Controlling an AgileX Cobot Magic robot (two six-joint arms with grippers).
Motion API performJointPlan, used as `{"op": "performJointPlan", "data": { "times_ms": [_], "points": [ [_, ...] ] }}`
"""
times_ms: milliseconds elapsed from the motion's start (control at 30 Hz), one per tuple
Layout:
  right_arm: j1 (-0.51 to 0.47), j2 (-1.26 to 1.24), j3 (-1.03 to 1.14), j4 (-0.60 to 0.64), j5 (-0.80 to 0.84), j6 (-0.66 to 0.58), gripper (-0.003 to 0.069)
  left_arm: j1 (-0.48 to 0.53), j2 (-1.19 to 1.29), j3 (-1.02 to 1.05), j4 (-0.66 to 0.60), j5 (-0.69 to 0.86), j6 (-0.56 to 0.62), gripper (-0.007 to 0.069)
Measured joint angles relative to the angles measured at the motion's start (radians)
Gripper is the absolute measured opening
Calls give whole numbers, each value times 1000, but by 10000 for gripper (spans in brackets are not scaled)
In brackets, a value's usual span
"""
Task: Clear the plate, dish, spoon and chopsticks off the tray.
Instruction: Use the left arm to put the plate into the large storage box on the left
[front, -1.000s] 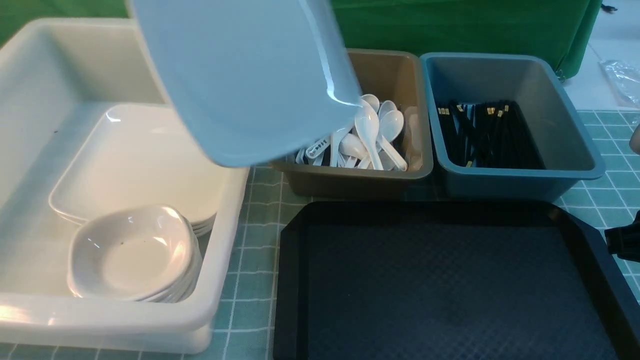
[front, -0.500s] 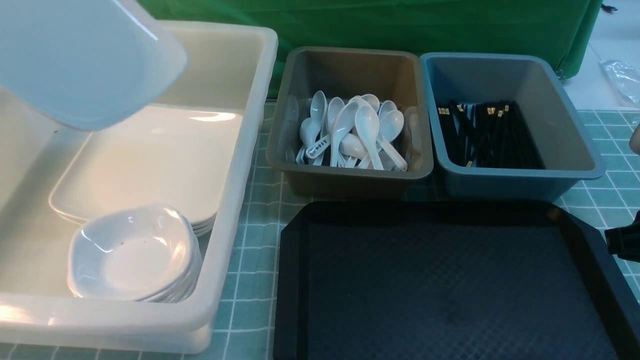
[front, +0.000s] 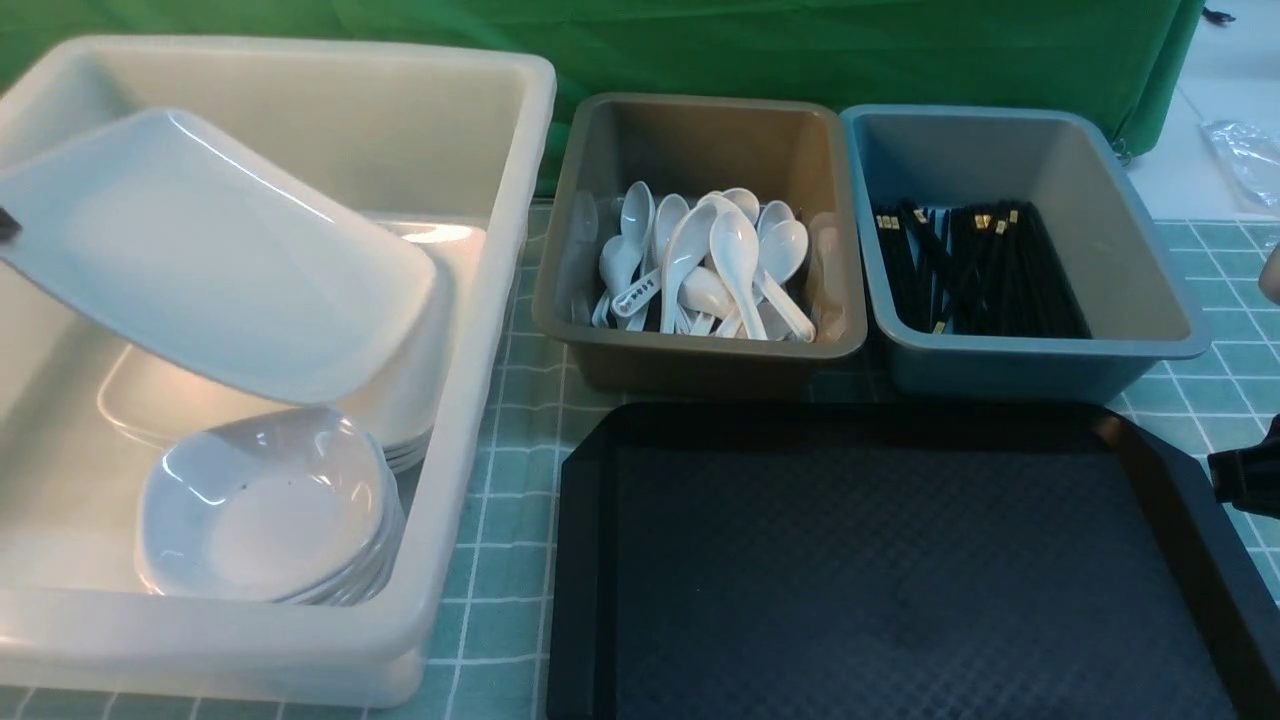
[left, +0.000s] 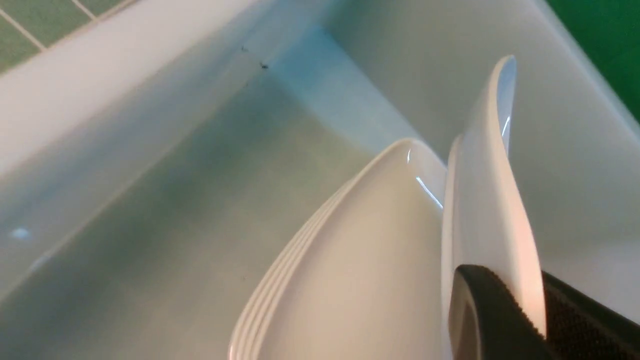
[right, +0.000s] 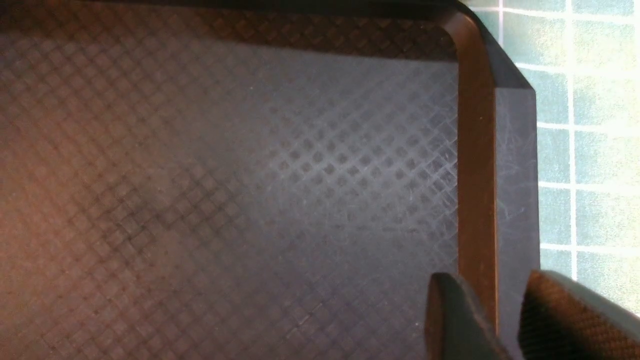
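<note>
Three tubs (front: 300, 55), one black tray (front: 585, 560)

1. Plate (front: 215, 255): glossy white, smooth and glazed-looking, with bright highlights along its rim
2. Stacked plates (front: 160, 405) and small dishes (front: 265, 510): the same smooth, shiny white finish
3. Spoons (front: 735, 260): glossy white, smooth
4. Chopsticks (front: 975, 270): black with a dull sheen and gold-coloured bands
5. Tray (front: 900, 570): matt black plastic, fine diamond texture on the floor, smoother rim with faint scratches
6. White tub (front: 300, 110), brown tub (front: 700, 140), blue-grey tub (front: 1000, 150): smooth plastic with a soft satin sheen
7. Table mat (front: 505, 480): matt green with a pale printed grid
8. Backdrop (front: 900, 50): green cloth, matt, creased
9. Right gripper (right: 492, 285): black pads (right: 565, 320), matt and finely knurled
</note>
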Motion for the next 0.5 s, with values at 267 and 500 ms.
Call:
{"op": "performJointPlan", "data": {
  "times_ms": [267, 500],
  "points": [
    [0, 0, 0, 0, -4, 0, 241, -57, 57, 1, 26, -62, 2, 22],
    [0, 0, 0, 0, 5, 0, 241, -57, 83, -2, 112, -6, 0, 46]
  ]
}}
